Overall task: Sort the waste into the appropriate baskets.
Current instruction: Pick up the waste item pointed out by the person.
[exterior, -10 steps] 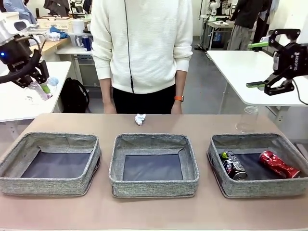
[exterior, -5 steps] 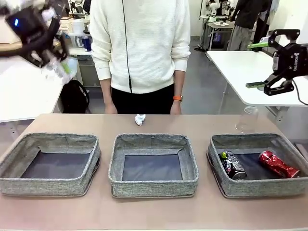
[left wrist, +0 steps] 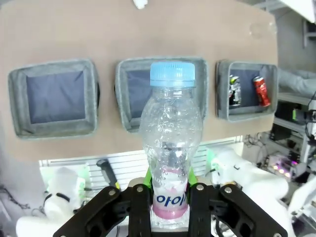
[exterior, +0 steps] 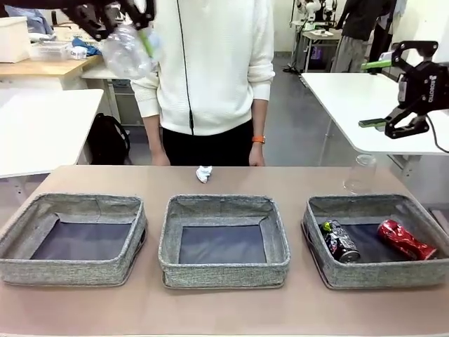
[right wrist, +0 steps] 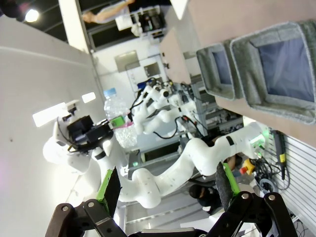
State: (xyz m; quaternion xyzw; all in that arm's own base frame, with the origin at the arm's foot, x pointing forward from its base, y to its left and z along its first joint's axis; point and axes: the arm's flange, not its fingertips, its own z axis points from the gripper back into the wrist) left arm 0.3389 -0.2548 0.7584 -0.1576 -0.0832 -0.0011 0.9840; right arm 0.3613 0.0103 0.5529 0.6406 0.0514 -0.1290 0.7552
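High at the upper left, my left gripper (exterior: 121, 27) is shut on the clear bottle (exterior: 128, 53). In the left wrist view the bottle (left wrist: 170, 143) stands up between the jaws, blue cap on top and pink label at the pads, far above the three grey baskets. The left basket (exterior: 70, 271) and middle basket (exterior: 223, 274) hold nothing. In the right basket (exterior: 379, 275) lie a dark can (exterior: 340, 241) and a red crushed can (exterior: 405, 239). A white paper wad (exterior: 204, 173) and a clear plastic (exterior: 361, 175) cup rest on the far side of the table. My right gripper (exterior: 387, 93) hangs open at the right, holding nothing.
A person in a white sweater (exterior: 207, 63) stands at the far edge of the table, hands down. White tables flank the scene left (exterior: 42, 133) and right (exterior: 351, 105). A bare strip of brown tabletop (exterior: 224, 309) runs in front of the baskets.
My left gripper has swung up and to the right with the bottle, from the far left edge toward the person's shoulder. The right arm has not moved.
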